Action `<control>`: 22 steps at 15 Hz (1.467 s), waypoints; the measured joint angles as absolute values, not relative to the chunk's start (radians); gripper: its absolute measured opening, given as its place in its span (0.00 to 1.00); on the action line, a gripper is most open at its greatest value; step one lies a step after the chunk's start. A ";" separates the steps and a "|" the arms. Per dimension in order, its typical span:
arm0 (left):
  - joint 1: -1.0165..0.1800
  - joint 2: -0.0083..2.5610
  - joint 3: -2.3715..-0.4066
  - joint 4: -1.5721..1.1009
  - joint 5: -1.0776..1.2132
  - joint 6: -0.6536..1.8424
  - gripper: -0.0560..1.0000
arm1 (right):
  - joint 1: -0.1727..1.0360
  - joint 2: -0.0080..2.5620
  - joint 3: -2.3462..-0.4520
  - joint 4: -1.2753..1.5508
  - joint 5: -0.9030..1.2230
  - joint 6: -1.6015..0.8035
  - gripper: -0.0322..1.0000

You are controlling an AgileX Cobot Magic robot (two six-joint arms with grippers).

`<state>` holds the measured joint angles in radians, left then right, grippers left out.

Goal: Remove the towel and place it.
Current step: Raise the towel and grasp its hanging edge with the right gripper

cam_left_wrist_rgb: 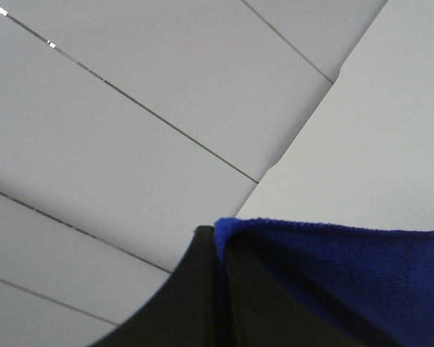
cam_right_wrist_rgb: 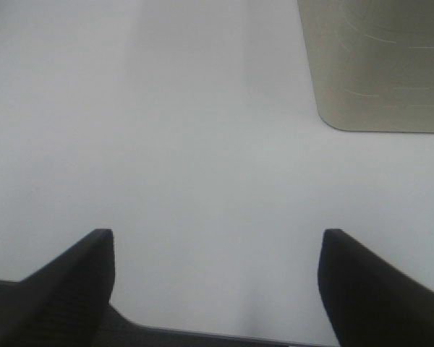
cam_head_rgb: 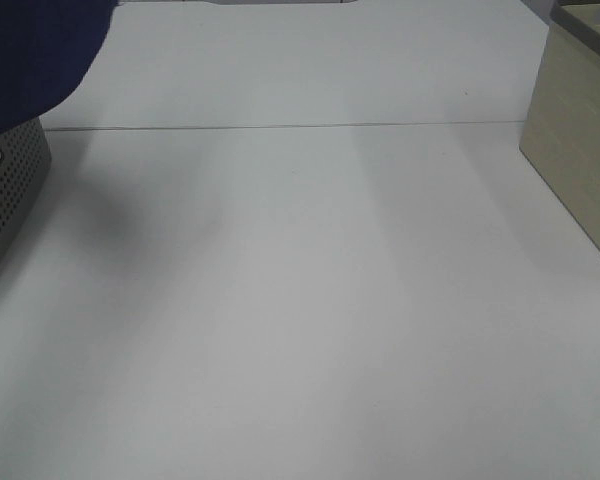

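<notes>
One of two steps looks under way; none is finished.

**Step 1, removal:** in the ext. view the towel [cam_head_rgb: 25,50] sits at 10–11 o'clock, a dark blue mass cut off by the frame edge. It hangs above the basket [cam_head_rgb: 5,195], which is at 9 o'clock. The towel's lower edge meets the basket's top corner in that view. Touching or clear of it: cannot tell. Judgement: lifted, removal approx. complete but unconfirmed.

**Step 2, placing:** not yet done. No part of the towel lies on the table [cam_head_rgb: 310,300]. The box [cam_head_rgb: 580,150] stands at 3 o'clock, well apart from the towel.

**L gripper** [cam_left_wrist_rgb: 218,242]**:** jaws together, clamped on a hemmed corner of the towel. Blue pile sits directly against the black finger, and the rest of the cloth trails off out of frame. The cam behind it shows pale seamed panels [cam_left_wrist_rgb: 130,108], not the table, so the wrist is judged to be tipped upward. This gripper is not visible in the ext. view.

**R gripper** [cam_right_wrist_rgb: 217,242]**:** jaws wide apart, nothing between them, over bare table near the box. There is no towel in its view, so it has no contact with the cloth.

**Remaining, per task:** carry the towel clear of the basket, lay it down, then release.
</notes>
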<state>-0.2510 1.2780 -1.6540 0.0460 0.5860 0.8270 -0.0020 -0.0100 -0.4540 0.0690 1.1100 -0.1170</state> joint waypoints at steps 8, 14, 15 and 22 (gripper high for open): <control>-0.490 1.300 -1.657 0.046 0.663 0.887 0.05 | -0.002 0.344 -0.475 0.602 0.785 -0.627 0.77; -0.653 1.414 -1.657 0.047 0.619 0.925 0.05 | -0.002 0.650 -0.475 1.270 0.737 -1.377 0.77; -0.679 1.427 -1.657 0.047 0.608 0.925 0.05 | -0.002 0.715 -0.475 1.381 0.745 -1.530 0.77; -0.749 1.457 -1.657 0.049 0.581 0.925 0.05 | -0.002 1.208 -0.513 1.728 0.982 -2.083 0.77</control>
<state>-0.7490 1.4570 -1.6570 0.0490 0.5810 0.9250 -0.0020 1.2080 -0.5130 1.7280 0.9820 -2.0830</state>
